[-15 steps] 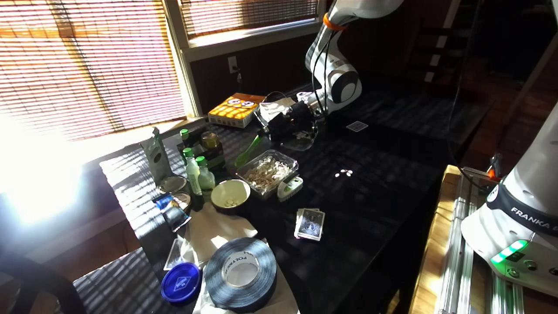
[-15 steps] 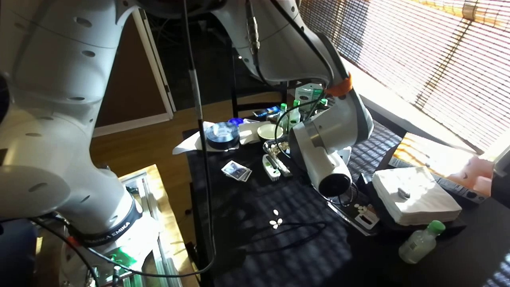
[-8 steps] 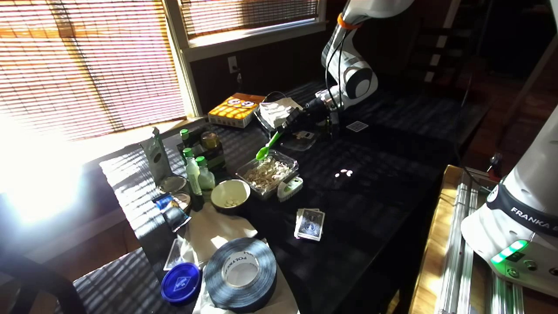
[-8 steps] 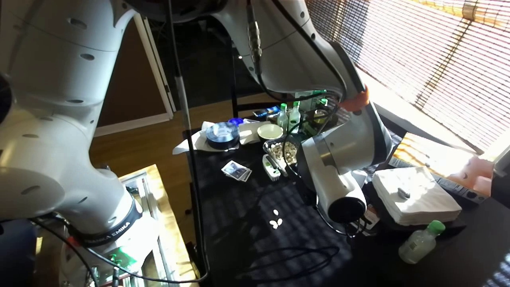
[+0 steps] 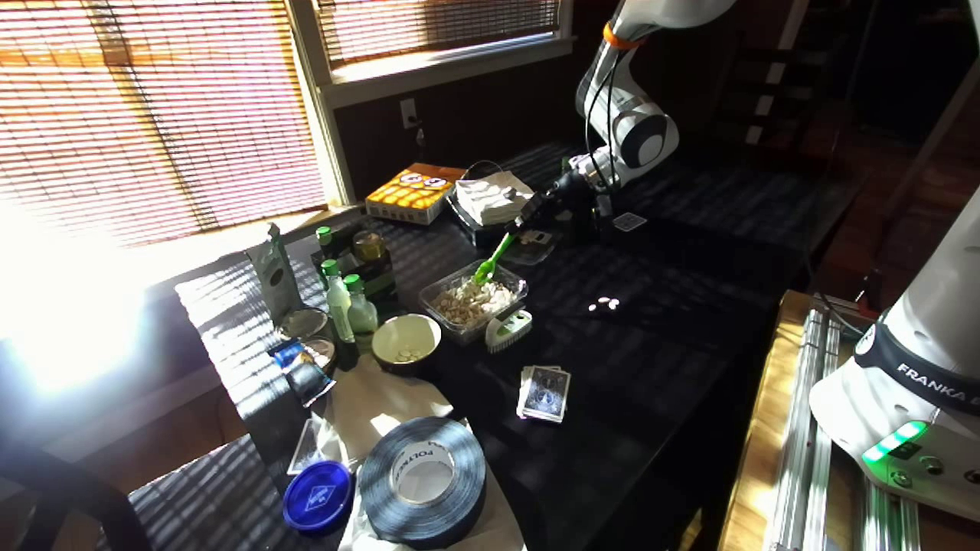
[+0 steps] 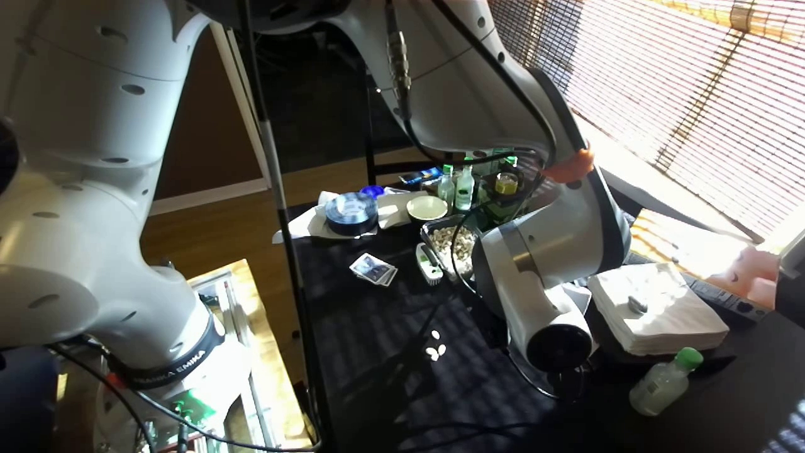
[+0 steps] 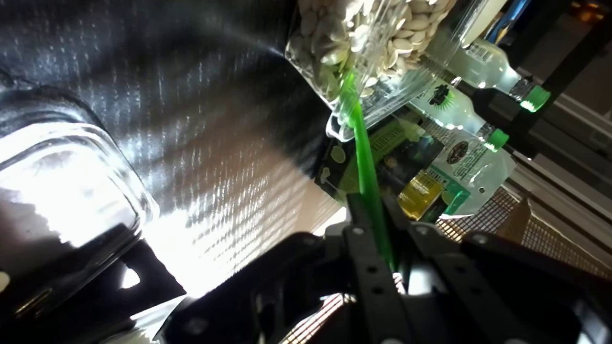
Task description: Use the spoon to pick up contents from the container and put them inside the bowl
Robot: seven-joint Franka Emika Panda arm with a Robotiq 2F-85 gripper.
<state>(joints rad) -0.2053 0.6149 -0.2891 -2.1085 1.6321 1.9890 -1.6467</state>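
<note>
Gripper [image 7: 372,206]: black; bottom middle of the wrist view; narrow at the jaws, pinching the handle of the spoon [image 7: 364,160].
Spoon: green; slanting down from the gripper, with its head [image 5: 484,273] within the upper edge of the container [image 5: 457,329] in an exterior view; depth among the pale seeds [image 5: 468,304] hard to tell.
Container: clear plastic, rectangular; centre of the same view; partly filled with the pale seeds.
Bowl [image 5: 403,334]: round, pale yellow-green inside; just beside the container, toward the lower left; a few small pale pieces [image 5: 408,355] on the bottom.
Brush [image 5: 508,330]: white and green; just beside the lower right side of the container.
Loose seeds [image 5: 605,304]: one small cluster, right of centre, on the dark table [image 5: 635,375].
Playing cards [image 5: 544,393]: one stack, lower middle of the same view.
Tape [image 5: 379,482]: one large grey-blue roll, lying flat at the bottom, left of centre.
Bottles [image 5: 339,310]: two, green-capped, upright, upper left of the bowl.
Box [image 5: 413,195]: orange, upper middle.
Napkins [image 5: 494,199]: white stack, just right of the box.
Single card [image 5: 629,222]: flat, right of the napkins.
Blind [image 5: 153,115]: slatted, sunlit, filling the upper left.
</note>
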